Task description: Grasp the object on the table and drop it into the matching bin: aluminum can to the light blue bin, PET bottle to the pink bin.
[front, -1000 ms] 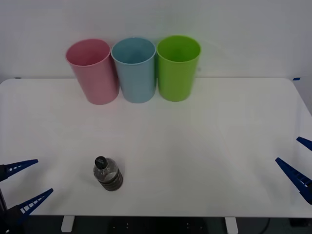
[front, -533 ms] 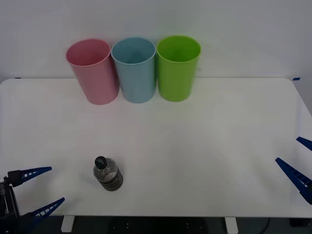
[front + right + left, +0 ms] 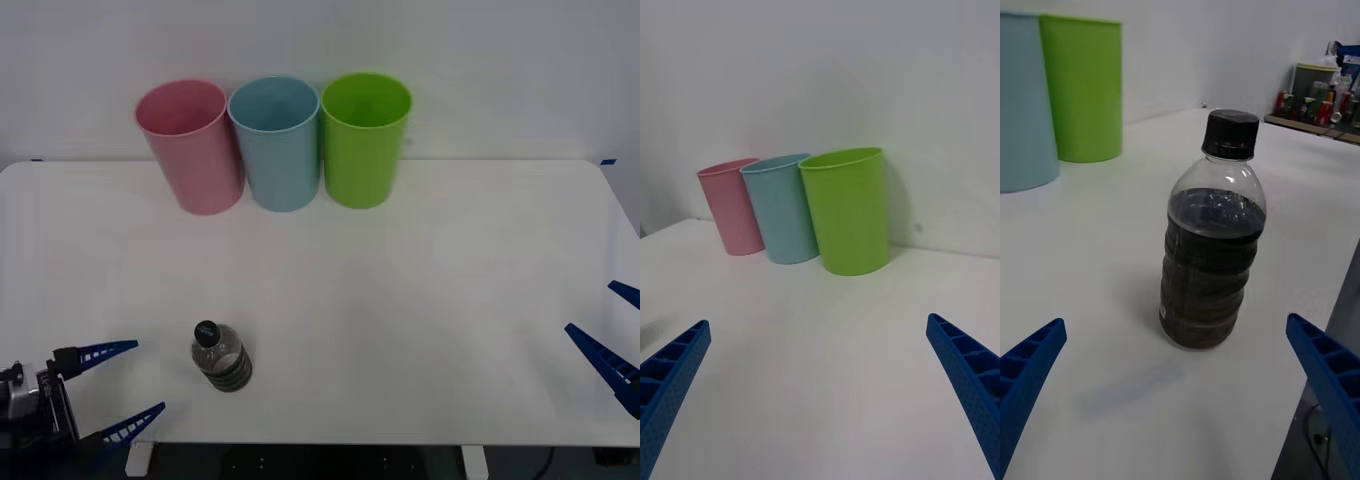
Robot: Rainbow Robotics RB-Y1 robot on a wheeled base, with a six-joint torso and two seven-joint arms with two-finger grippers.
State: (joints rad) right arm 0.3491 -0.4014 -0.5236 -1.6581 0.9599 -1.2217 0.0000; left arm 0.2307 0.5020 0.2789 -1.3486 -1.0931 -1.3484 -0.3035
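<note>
A small clear PET bottle [image 3: 221, 358] with a black cap and dark lower part stands upright near the front left of the white table [image 3: 400, 300]. My left gripper [image 3: 118, 388] is open just left of it, its blue fingers pointing at the bottle [image 3: 1212, 247], which stands ahead between them without touching. The pink bin [image 3: 192, 145] stands at the back, and the light blue bin [image 3: 277, 141] is beside it. My right gripper [image 3: 612, 335] waits open at the table's right edge, facing the pink bin [image 3: 731, 205] and light blue bin [image 3: 782, 207].
A green bin [image 3: 364, 137] stands right of the light blue one, all three touching in a row against the white wall. The table's front edge runs just below the bottle. A shelf with small items [image 3: 1319, 101] lies beyond the table.
My left gripper has moved right along the front edge toward the bottle, staying open. The bottle, the bins and the right gripper have not moved.
</note>
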